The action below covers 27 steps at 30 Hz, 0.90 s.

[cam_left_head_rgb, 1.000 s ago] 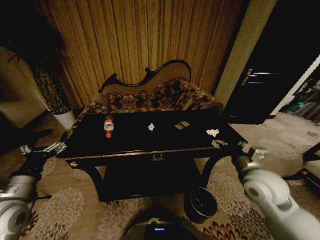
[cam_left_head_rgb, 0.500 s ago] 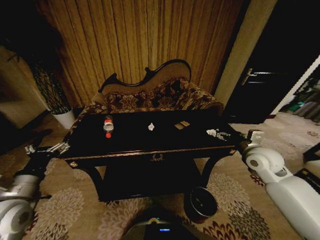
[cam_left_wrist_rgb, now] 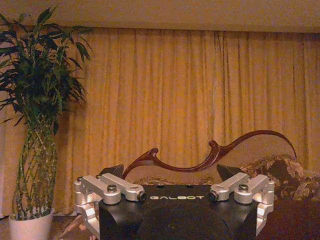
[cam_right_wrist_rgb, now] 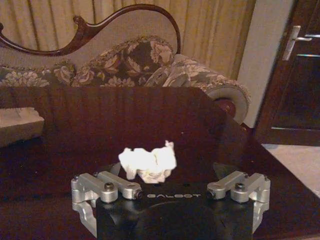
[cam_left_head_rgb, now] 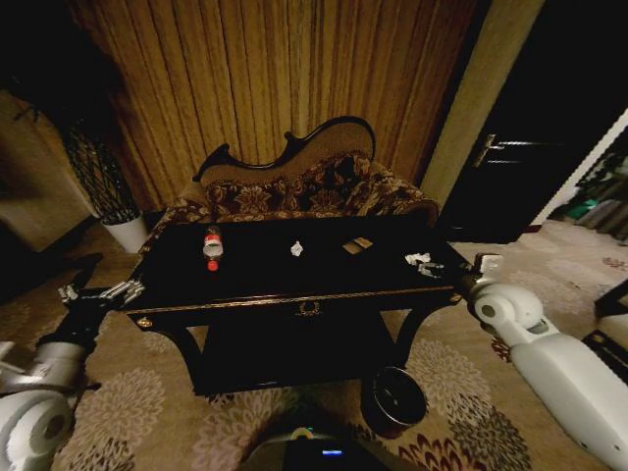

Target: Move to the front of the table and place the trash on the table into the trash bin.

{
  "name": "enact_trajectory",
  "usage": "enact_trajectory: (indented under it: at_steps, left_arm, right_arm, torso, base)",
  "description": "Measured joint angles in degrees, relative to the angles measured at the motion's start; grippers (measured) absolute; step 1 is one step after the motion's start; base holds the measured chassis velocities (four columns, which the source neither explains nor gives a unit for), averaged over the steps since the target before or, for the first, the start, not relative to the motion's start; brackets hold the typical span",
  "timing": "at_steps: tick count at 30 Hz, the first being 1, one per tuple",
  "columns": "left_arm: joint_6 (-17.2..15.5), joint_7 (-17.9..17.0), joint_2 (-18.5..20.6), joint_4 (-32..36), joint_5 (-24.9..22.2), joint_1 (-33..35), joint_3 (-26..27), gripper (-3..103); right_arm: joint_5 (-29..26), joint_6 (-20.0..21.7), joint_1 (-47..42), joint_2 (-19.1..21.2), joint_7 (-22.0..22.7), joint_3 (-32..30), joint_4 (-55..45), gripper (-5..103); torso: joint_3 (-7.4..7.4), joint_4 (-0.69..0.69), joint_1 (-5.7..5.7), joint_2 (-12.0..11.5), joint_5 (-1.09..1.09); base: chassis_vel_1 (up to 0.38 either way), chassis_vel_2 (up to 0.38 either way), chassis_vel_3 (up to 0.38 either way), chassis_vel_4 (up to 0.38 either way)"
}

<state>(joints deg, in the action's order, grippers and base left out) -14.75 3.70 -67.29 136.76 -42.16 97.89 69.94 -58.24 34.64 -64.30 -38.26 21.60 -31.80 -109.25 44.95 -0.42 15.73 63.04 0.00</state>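
- Step in hand, by my reading: approach to the first pickup; robot stands at the front of the table (cam_left_head_rgb: 294, 299).
- Right gripper (cam_right_wrist_rgb: 170, 172) over the table's right end, fingers spread, nothing held.
- Crumpled paper (cam_right_wrist_rgb: 148, 163) lies on the tabletop near the right edge, between the spread fingers, apparently untouched.
- Next move likely calls for lowering and closing squarely; paper light, may skid.
- Left gripper (cam_left_head_rgb: 101, 292) open, off the table's left edge.
- Trash bin (cam_left_head_rgb: 392, 397) on the floor below the front right corner.

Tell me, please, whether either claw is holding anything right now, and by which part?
Nothing is held. The right claw is open just short of the crumpled white paper on the table, not gripping it. The left claw hangs open off the table's left end.
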Motion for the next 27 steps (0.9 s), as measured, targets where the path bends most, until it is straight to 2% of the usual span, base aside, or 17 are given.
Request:
enact_trajectory:
  at_steps: [4, 15, 17, 18, 20, 22, 23, 24, 26, 27]
  left_arm:
    - [-0.16, -0.02, -0.24, 0.20, -0.13, 0.12, 0.01, 100]
    - [-1.25, -0.17, -0.28, 0.43, -0.34, -0.14, -0.18, 100]
    - [-1.32, -0.18, -0.20, 0.44, -0.34, -0.23, -0.18, 100]
    - [-1.32, -0.18, -0.20, 0.44, -0.34, -0.23, -0.18, 100]
    - [-1.32, -0.17, -0.17, 0.43, -0.33, -0.26, -0.18, 100]
    - [-1.32, -0.17, -0.18, 0.43, -0.34, -0.26, -0.18, 100]
    - [-1.32, -0.17, -0.17, 0.42, -0.34, -0.25, -0.18, 100]
    - [-1.33, -0.17, -0.16, 0.40, -0.34, -0.24, -0.18, 100]
    - [-1.33, -0.17, -0.15, 0.36, -0.33, -0.24, -0.18, 100]
    - [-1.33, -0.17, -0.14, 0.34, -0.33, -0.25, -0.18, 100]
  right_arm:
    - [-0.50, -0.04, 3.51, -0.35, -0.02, 2.94, 2.79, 100]
    - [-1.65, -0.22, 6.40, -1.44, 0.01, 4.98, 6.00, 102]
    - [-1.60, -0.28, 6.58, -1.79, 0.08, 5.28, 6.15, 92]
    - [-1.60, -0.28, 6.58, -1.79, 0.08, 5.28, 6.15, 92]
    - [-1.34, -0.40, 6.61, -1.99, 0.11, 5.53, 6.30, 82]
    - [-1.25, -0.43, 6.63, -2.04, 0.12, 5.58, 6.34, 82]
    - [-1.02, -0.52, 6.72, -2.16, 0.15, 5.70, 6.47, 71]
    - [-0.90, -0.58, 6.75, -2.16, 0.16, 5.73, 6.52, 65]
    - [-0.77, -0.69, 6.76, -2.16, 0.16, 5.74, 6.57, 65]
    - [-0.72, -0.82, 6.76, -2.16, 0.16, 5.75, 6.60, 60]
  torso:
    - [0.00, 0.00, 0.00, 0.00, 0.00]
    - [0.00, -0.01, 0.00, 0.00, 0.00]
    - [0.00, 0.00, 0.00, 0.00, 0.00]
    - [0.00, 0.00, 0.00, 0.00, 0.00]
    - [0.00, 0.00, 0.00, 0.00, 0.00]
    - [0.00, 0.00, 0.00, 0.00, 0.00]
    - [0.00, 0.00, 0.00, 0.00, 0.00]
    - [0.00, 0.00, 0.00, 0.00, 0.00]
    - [0.00, 0.00, 0.00, 0.00, 0.00]
    - [0.00, 0.00, 0.00, 0.00, 0.00]
  base:
    - [0.000, 0.000, 0.000, 0.000]
    - [0.000, 0.000, 0.000, 0.000]
    - [0.000, 0.000, 0.000, 0.000]
    - [0.000, 0.000, 0.000, 0.000]
    - [0.000, 0.000, 0.000, 0.000]
    - [0.000, 0.000, 0.000, 0.000]
    - [0.000, 0.000, 0.000, 0.000]
    - [0.000, 0.000, 0.000, 0.000]
    - [0.000, 0.000, 0.000, 0.000]
    - [0.000, 0.000, 0.000, 0.000]
